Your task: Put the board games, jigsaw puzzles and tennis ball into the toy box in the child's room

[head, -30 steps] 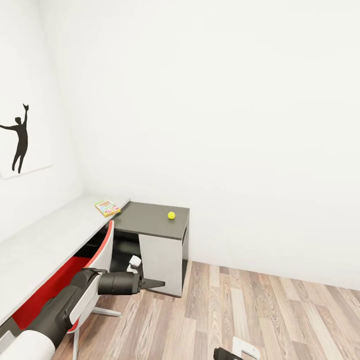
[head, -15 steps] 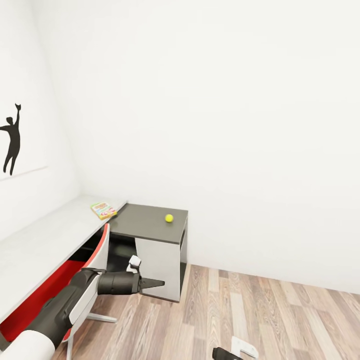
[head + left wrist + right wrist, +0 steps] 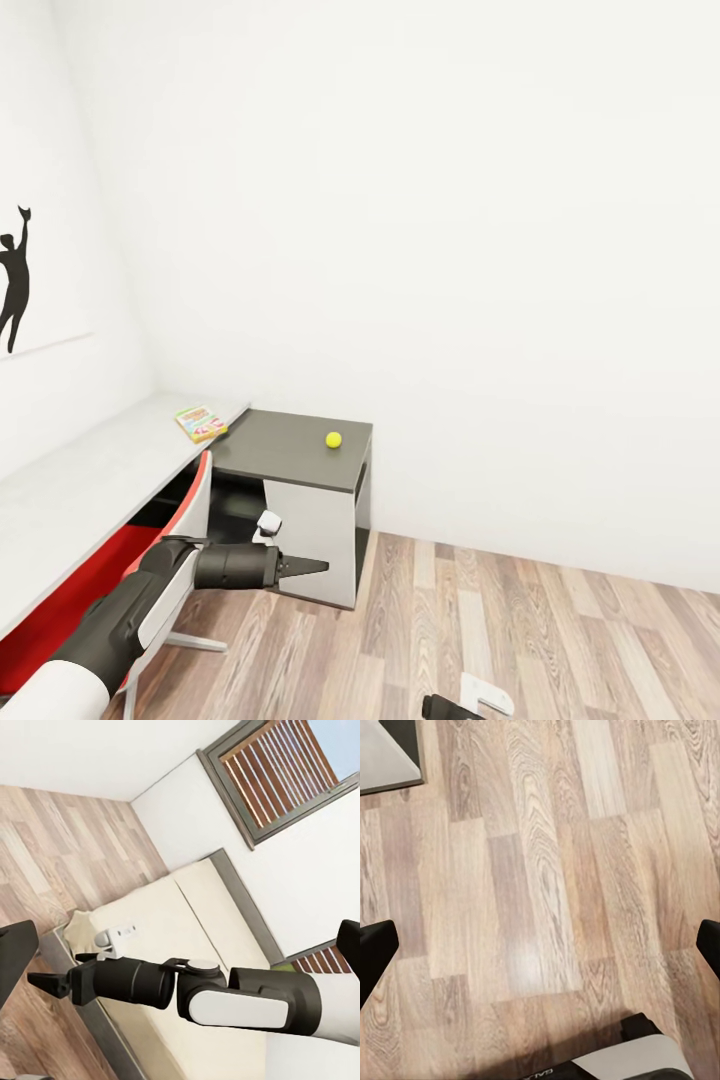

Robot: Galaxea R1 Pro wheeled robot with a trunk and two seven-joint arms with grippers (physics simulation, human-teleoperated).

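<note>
Camera swings right, sliding the desk leftward; left gripper holds level, jaws open on nothing, the tennis ball and Skip-Bo box lying well beyond its tips; right gripper's fingers spread over bare floorboards

camera turned right (slightly), table shifted left
</note>
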